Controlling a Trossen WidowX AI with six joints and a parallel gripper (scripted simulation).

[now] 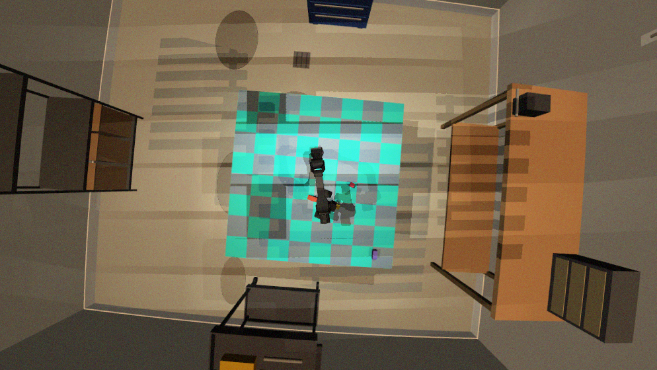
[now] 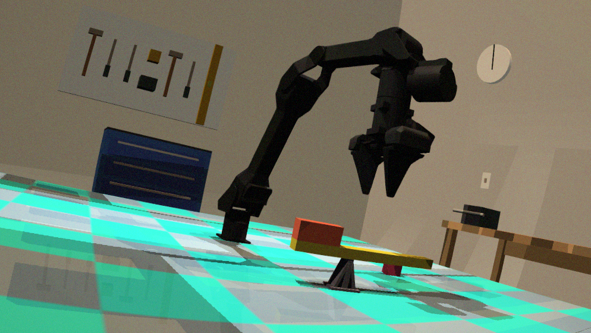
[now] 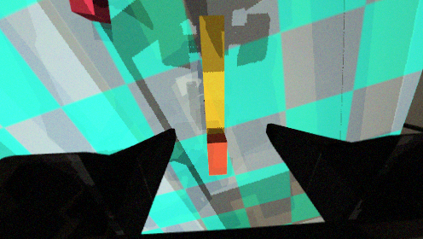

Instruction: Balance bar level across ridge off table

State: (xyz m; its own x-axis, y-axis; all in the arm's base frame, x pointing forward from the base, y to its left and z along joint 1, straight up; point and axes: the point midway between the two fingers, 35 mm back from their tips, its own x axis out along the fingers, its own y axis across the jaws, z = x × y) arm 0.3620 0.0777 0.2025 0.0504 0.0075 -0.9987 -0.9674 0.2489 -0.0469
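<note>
Fingers wide, nothing between them: my gripper (image 1: pixel 329 202) (image 2: pixel 377 194) (image 3: pixel 221 130) hangs above the yellow bar (image 1: pixel 338 206) (image 2: pixel 364 253) (image 3: pixel 214 98), tips down and well apart from it. Bar sits across the dark ridge (image 2: pixel 343 277), both ends off the checkered table (image 1: pixel 266 250) (image 2: pixel 123 297) (image 3: pixel 256 98). Orange block (image 1: pixel 312 198) (image 2: pixel 317 232) (image 3: pixel 217 159) is on top at one end; bare end sticks out farther past the ridge. Exterior view is canted, bar runs roughly parallel to the blue cabinet's (image 2: pixel 150 169) drawer handles, so it looks near level; can't call it exactly. In the wrist view the bar runs up the frame from between my two tips, orange end closest. Red block (image 1: pixel 351 184) (image 2: pixel 392 270) (image 3: pixel 91 9) is on the table off to one side, apart from the bar in the wrist view. Purple block (image 1: pixel 374 254) is near a table corner. Bar's released, supported on the ridge.
</note>
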